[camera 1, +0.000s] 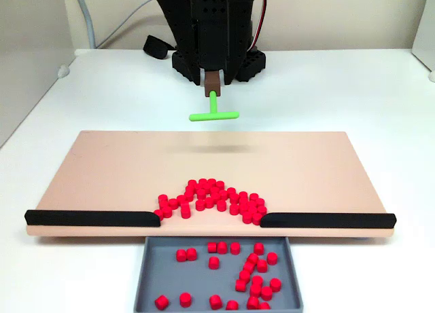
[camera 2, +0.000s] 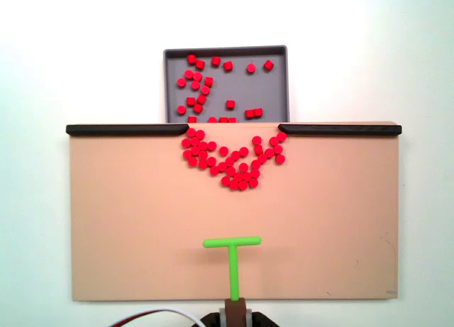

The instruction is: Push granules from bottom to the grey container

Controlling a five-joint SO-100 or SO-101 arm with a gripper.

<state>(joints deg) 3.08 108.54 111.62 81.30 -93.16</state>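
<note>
A: Why is the green T-shaped pusher (camera 2: 231, 250) sitting at the board's six o'clock in the top-down fixed view?

B: So its crossbar faces the granules (camera 2: 234, 160) heaped at twelve o'clock. They crowd the gap between the two black strips (camera 2: 128, 129), which funnel them toward the grey container (camera 2: 277, 107) beyond, where some already lie.

A: And the gripper (camera 1: 213, 80)?

B: It carries the pusher's stem in a brown holder; the claw is pinched shut on it. In the front fixed view the bar seems raised above the beige board (camera 1: 102, 170), well apart from the pile.
</note>
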